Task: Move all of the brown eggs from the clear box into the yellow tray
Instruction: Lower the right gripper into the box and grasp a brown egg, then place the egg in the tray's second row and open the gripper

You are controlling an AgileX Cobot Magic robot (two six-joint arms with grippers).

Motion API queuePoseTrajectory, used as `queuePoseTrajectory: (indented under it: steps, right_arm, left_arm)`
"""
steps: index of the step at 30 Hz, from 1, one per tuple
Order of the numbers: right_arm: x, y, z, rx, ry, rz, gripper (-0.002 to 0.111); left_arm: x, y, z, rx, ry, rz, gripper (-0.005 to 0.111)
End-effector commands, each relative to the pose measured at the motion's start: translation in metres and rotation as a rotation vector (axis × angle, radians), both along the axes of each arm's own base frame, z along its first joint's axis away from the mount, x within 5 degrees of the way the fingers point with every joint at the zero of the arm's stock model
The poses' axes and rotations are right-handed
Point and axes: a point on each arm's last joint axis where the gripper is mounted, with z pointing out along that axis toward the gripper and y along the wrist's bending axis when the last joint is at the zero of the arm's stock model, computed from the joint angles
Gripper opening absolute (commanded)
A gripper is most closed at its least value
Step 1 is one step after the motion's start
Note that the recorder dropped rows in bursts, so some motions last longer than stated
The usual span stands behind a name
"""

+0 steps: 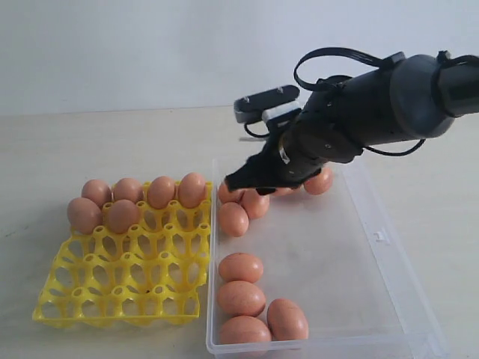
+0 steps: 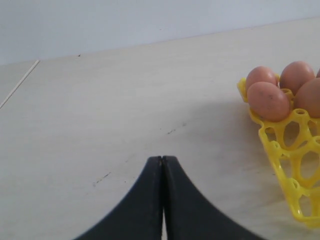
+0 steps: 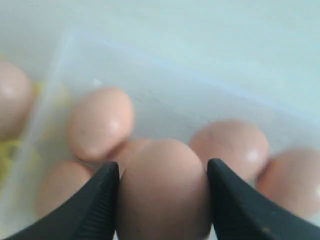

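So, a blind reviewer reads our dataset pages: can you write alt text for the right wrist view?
Close-up of the right pincer: its two black fingers flank one brown egg held above the clear box, close against its sides. More brown eggs sit blurred behind it.

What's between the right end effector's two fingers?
One brown egg fills the gap between the right end effector's fingers, above the clear box. The right wrist view shows it.

sixteen brown eggs, one tray, one box
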Motion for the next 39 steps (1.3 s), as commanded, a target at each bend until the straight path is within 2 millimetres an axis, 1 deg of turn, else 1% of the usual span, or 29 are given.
queuePoseTrajectory:
  steps: [1, 3, 5, 7, 9, 13, 17, 20, 25, 32, 35, 39]
  right_arm:
    - [-0.010, 0.038, 0.023, 0.171, -0.202, 0.275, 0.000]
    - [-0.014, 0.055, 0.024, 0.251, -0.265, 0.370, 0.000]
    - [-0.017, 0.067, 0.024, 0.332, -0.327, 0.450, 0.000]
    - [-0.018, 0.076, 0.020, 0.400, -0.362, 0.487, 0.000]
    - [-0.017, 0.080, 0.014, 0.435, -0.372, 0.506, 0.000]
    - [-0.016, 0.084, -0.004, 0.441, -0.368, 0.534, 0.000]
    - [-0.014, 0.084, -0.021, 0.434, -0.331, 0.515, 0.000]
    - [-0.014, 0.086, -0.031, 0.439, -0.320, 0.520, 0.000]
    - [-0.014, 0.088, -0.033, 0.493, -0.325, 0.520, 0.000]
    - [-0.018, 0.091, -0.035, 0.544, -0.264, 0.521, 0.000]
    - [-0.019, 0.093, -0.035, 0.574, -0.273, 0.535, 0.000]
    - [-0.019, 0.093, -0.044, 0.575, -0.254, 0.531, 0.000]
  left_arm:
    - [0.000, -0.001, 0.002, -0.008, -0.019, -0.007, 0.000]
    - [0.000, -0.001, 0.002, -0.008, -0.019, -0.007, 0.000]
    - [0.000, -0.001, 0.002, -0.008, -0.019, -0.007, 0.000]
    - [0.000, -0.001, 0.002, -0.008, -0.019, -0.007, 0.000]
    - [0.000, -0.001, 0.002, -0.008, -0.019, -0.007, 0.000]
    - [0.000, -0.001, 0.002, -0.008, -0.019, -0.007, 0.000]
    - [0.000, -0.001, 0.002, -0.008, -0.019, -0.007, 0.000]
    - [0.000, -0.001, 0.002, -0.008, -0.019, -0.007, 0.000]
    - [0.000, -0.001, 0.002, -0.008, -0.019, -0.007, 0.000]
    - [0.000, -0.001, 0.002, -0.008, -0.019, -0.007, 0.000]
    - [0.000, -0.001, 0.002, -0.008, -0.019, -0.007, 0.000]
    - [0.000, -0.001, 0.002, -0.008, -0.019, -0.007, 0.000]
